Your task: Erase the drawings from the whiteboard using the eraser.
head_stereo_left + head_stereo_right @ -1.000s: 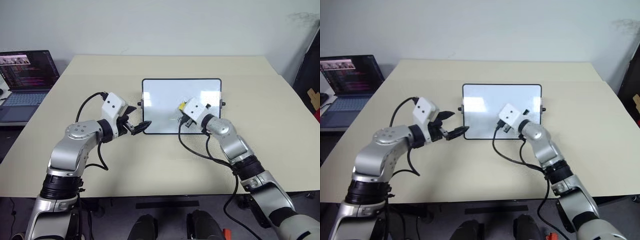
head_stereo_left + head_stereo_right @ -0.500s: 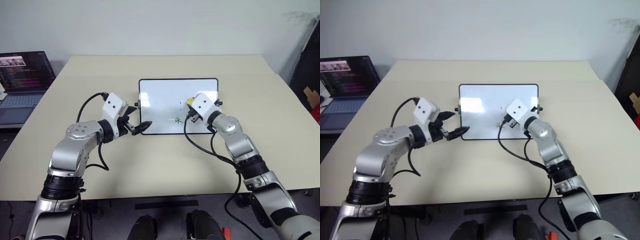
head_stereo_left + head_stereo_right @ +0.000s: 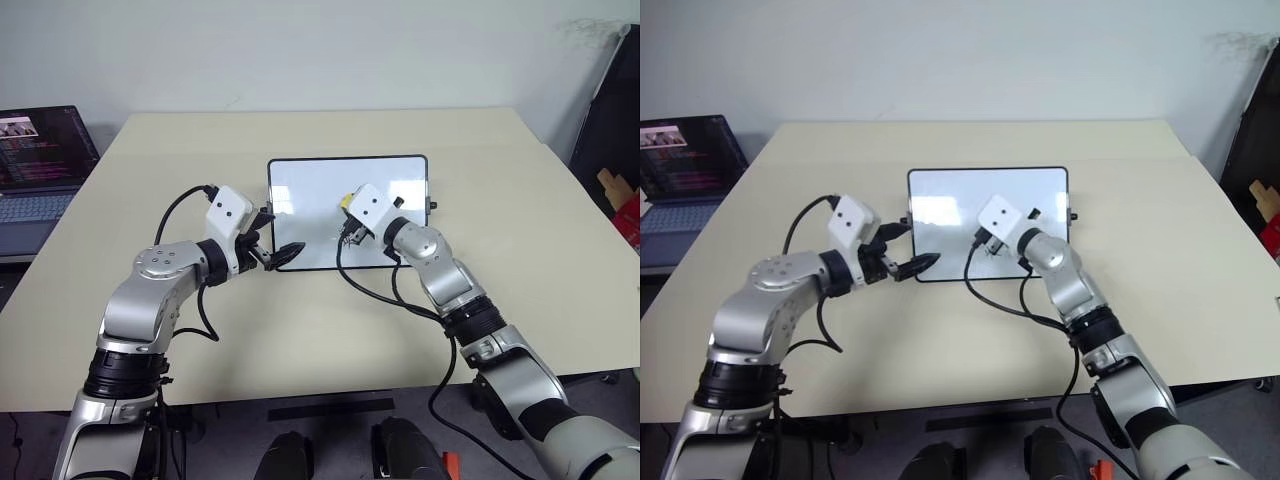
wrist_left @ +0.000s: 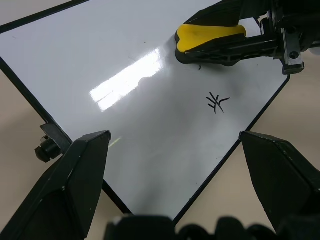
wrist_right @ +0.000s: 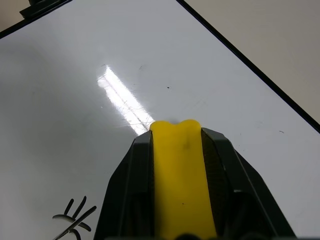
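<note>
My right pincer (image 4: 227,37) is clamped on the eraser (image 4: 210,34), a small yellow block with a dark underside, and holds it against the board (image 3: 310,190) near its middle. The board lies flat on the counter (image 3: 300,330), roughly centred, with its long sides running left to right. My left pincer (image 3: 272,252) sits at the board's near left corner with its fingers (image 4: 75,180) apart, one on each side of the corner, and I cannot tell whether they touch the frame.

One star-like scribble (image 4: 217,102) is left, just near of the eraser and a little to its side. The surface elsewhere looks clean, apart from a bright glare streak.

The main risk, as I judge it, is passing beside the scribble instead of over it, since the eraser's dark underside sits close to the mark without covering it. Pressing too lightly could smear the ink. Pressing hard while sweeping could push the board across the counter if my left pincer is not really bracing it.

The eraser's long axis runs along my right fingers, pointing away from my wrist toward the board's far left. It lies nearly flat, yellow side up.
</note>
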### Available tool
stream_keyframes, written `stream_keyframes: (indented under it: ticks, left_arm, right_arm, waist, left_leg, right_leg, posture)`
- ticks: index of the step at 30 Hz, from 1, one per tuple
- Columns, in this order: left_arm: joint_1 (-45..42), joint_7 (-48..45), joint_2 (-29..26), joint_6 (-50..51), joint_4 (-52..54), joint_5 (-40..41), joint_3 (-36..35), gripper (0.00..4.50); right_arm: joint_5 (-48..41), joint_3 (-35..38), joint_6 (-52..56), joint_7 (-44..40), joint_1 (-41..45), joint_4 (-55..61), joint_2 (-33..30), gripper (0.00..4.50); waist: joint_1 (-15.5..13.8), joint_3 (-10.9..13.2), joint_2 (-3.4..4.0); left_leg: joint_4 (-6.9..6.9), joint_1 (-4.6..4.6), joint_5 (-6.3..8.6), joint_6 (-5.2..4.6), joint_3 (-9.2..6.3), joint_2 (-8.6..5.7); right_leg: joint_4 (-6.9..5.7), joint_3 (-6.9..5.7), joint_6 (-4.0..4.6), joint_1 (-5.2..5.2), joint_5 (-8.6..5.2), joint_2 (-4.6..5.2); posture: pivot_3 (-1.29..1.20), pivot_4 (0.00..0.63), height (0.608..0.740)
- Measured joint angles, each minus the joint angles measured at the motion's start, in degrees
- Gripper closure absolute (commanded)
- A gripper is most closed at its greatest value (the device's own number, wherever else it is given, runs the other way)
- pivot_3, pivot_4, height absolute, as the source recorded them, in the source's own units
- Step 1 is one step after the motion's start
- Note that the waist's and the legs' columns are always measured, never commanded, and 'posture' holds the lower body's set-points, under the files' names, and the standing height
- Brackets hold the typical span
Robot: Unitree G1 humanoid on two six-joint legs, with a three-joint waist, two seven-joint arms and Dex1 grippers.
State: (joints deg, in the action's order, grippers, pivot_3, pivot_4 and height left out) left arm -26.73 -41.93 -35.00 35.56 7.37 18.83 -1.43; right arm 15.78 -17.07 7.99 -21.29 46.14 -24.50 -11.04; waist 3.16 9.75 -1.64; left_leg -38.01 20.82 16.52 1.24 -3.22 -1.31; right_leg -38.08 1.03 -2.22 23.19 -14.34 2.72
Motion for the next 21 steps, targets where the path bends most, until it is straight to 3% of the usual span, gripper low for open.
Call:
stream_keyframes:
  ticks: [8,16,21]
  left_arm:
    - [-0.01,0.02,0.18,0.0,-0.1,-0.01,0.01,0.0]
    - [-0.69,-0.08,0.6,-0.04,-0.43,-0.03,1.09,0.0]
    - [-0.05,0.21,0.45,-0.15,-0.76,-0.04,0.78,0.0]
  right_arm:
    - [1.19,-1.08,0.35,-3.26,-6.4,7.38,-5.79,3.51]
    - [1.3,-2.09,3.53,-3.72,-7.54,10.13,-5.75,3.51]
    - [-4.35,3.0,7.92,-5.39,-10.81,15.62,-5.37,3.51]
  waist:
    - [-1.39,-0.03,-0.05]
    - [-1.33,-0.03,-0.05]
    - [-1.62,0.01,-0.06]
  left_leg:
    - [-0.02,0.0,0.0,0.0,-0.05,-0.09]
    - [-0.03,-0.01,-0.01,0.01,-0.04,-0.07]
    - [-0.02,0.11,-0.01,0.0,-0.12,-0.08]
  right_leg:
    - [0.06,-0.07,-0.02,-0.09,-0.01,0.1]
    - [0.05,-0.06,-0.02,-0.08,-0.01,0.09]
    - [0.09,-0.11,-0.02,-0.03,-0.01,0.11]
  posture:
    - [0.0,0.15,0.74]
    - [0.0,0.15,0.74]
    - [0.0,0.15,0.74]
